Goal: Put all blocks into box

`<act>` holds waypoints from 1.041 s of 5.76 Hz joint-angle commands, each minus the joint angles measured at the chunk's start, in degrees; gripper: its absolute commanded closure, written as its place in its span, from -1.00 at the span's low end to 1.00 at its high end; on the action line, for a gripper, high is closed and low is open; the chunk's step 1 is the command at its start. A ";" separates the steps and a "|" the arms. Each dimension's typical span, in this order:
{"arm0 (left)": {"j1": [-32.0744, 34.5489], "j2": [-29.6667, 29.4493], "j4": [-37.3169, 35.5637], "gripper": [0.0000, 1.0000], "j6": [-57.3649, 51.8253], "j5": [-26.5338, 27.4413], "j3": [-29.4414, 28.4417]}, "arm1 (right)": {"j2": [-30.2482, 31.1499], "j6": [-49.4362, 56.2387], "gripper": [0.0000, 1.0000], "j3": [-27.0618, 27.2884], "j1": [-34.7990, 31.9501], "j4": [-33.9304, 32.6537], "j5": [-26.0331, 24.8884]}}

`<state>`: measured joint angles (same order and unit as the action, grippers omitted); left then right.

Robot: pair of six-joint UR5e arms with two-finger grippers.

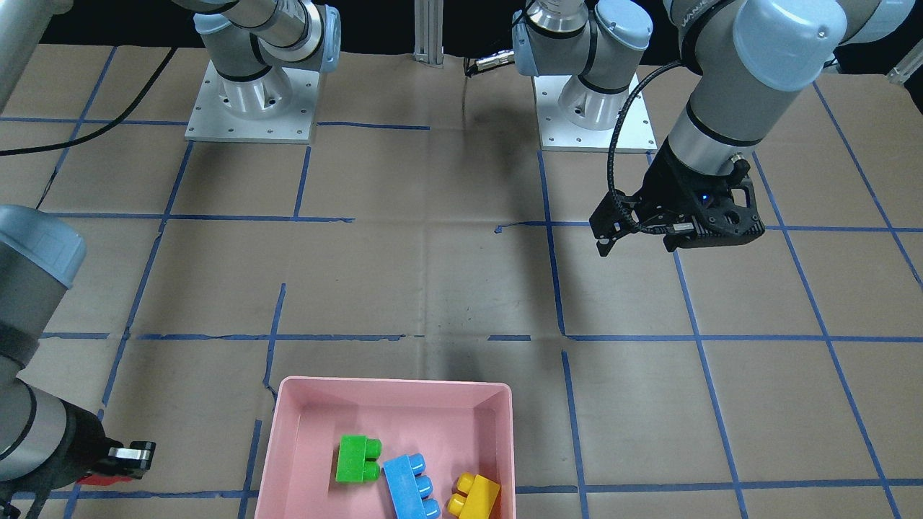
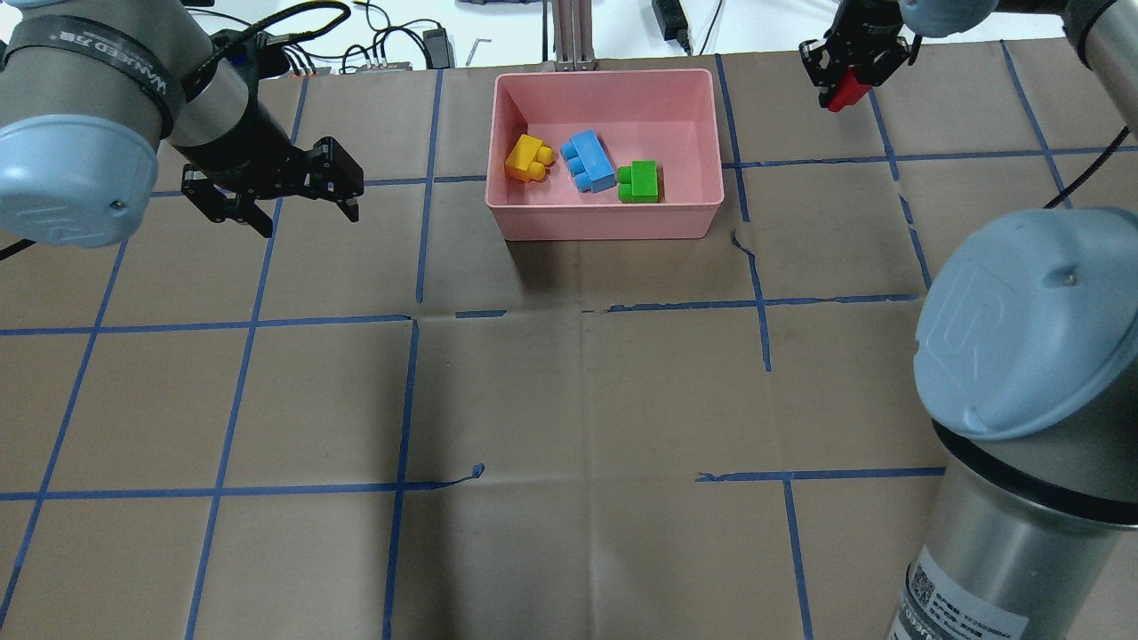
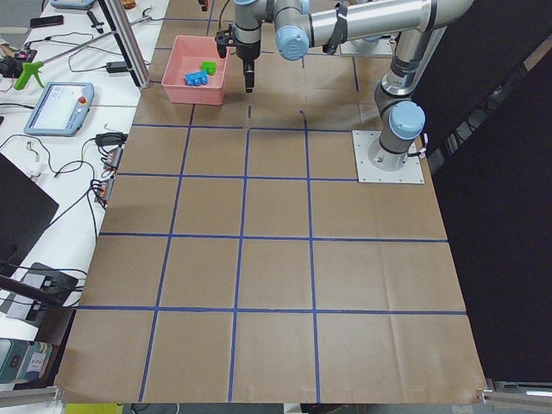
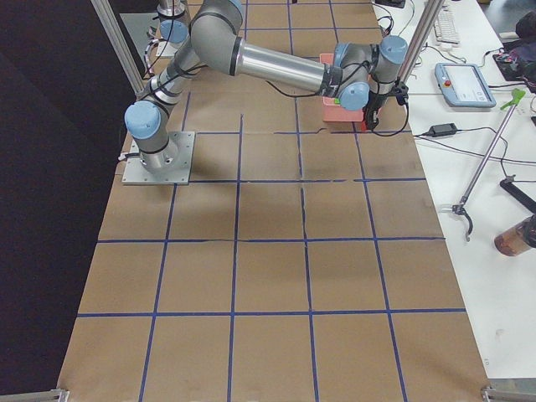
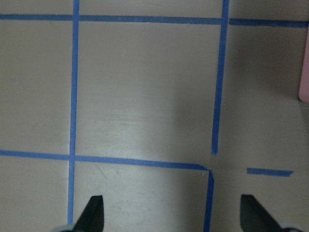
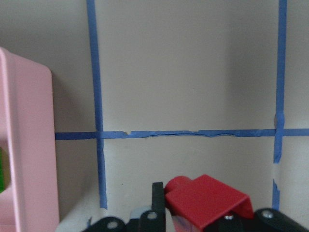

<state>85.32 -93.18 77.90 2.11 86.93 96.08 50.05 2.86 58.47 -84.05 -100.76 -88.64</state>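
The pink box (image 2: 702, 124) holds the yellow block (image 2: 526, 159), the light-blue block (image 2: 589, 161) and the green block (image 2: 640, 182). It also shows in the front view (image 1: 288, 432) with the green block (image 1: 355, 458), the blue block (image 1: 409, 486) and the yellow block (image 1: 474, 496). My right gripper (image 2: 849, 84) is shut on the red block (image 2: 845, 92), held above the table to the right of the box; the block shows in the right wrist view (image 6: 207, 199) and the front view (image 1: 97, 478). My left gripper (image 2: 284, 203) is open and empty, left of the box.
Blue tape lines (image 2: 418, 249) grid the brown paper table. The arm bases (image 1: 249, 108) stand on the robot's side. The box edge (image 6: 24, 154) shows at the left of the right wrist view. Cables and devices (image 2: 391, 44) lie beyond the table's far edge.
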 commanded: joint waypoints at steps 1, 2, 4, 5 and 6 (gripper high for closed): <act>0.28 -0.15 1.12 -0.99 -3.75 8.71 -0.37 | -0.74 -15.87 0.89 -2.65 -6.88 0.31 2.92; 1.85 0.01 1.03 -0.99 -4.13 8.96 -0.46 | -2.75 -23.44 0.89 -3.53 -10.40 -1.88 3.90; 2.66 -0.86 0.16 -0.99 -4.31 9.31 -0.55 | -7.58 -34.53 0.88 -3.71 -16.73 -7.75 3.82; 2.66 -0.86 0.15 -0.99 -4.13 9.14 -0.55 | -9.69 -38.24 0.74 -3.71 -18.68 -10.31 3.82; 2.66 -0.95 0.15 -0.99 -4.39 8.70 -0.37 | -9.36 -37.58 -0.91 -3.71 -18.52 -10.33 3.39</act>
<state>87.95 -94.05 78.08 -2.13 95.95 95.60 41.07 -34.00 54.76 -102.07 -110.34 -84.95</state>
